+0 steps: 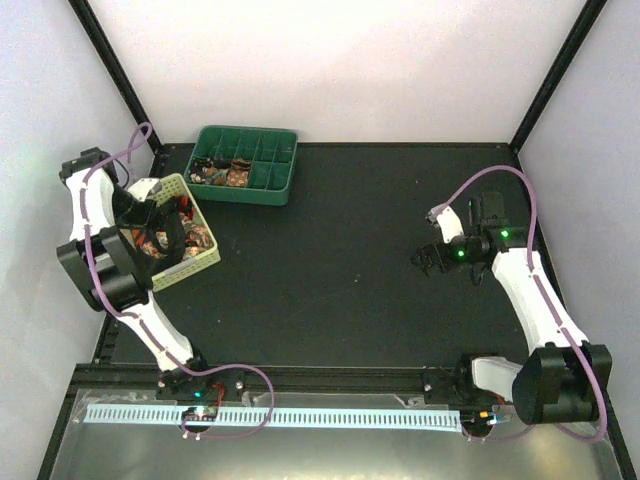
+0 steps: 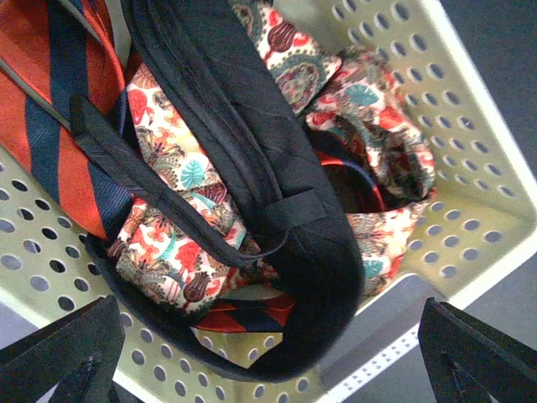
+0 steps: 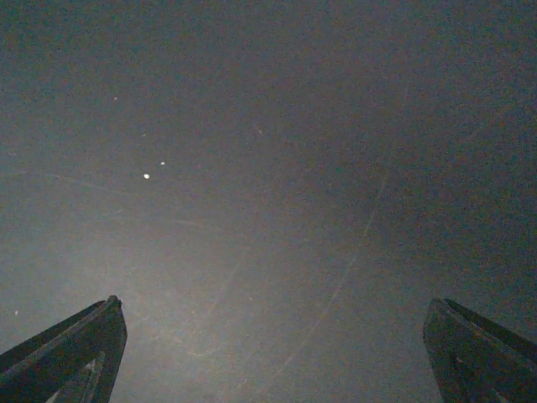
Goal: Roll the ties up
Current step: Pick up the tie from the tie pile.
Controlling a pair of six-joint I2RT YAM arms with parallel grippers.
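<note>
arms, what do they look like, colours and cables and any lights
Both arms are white links between bulky black joints: the left arm and the right arm. A thin purple cable loops along each. Small green lights glow near the right wrist. The end effector fingers are dark, tapered blades.

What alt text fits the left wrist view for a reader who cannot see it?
A pale perforated basket holds a tangled heap: a black quilted tie draped over floral ties, with an orange-and-navy striped tie at upper left. The open left gripper hovers above, its dark fingers at the bottom corners, holding nothing.
</note>
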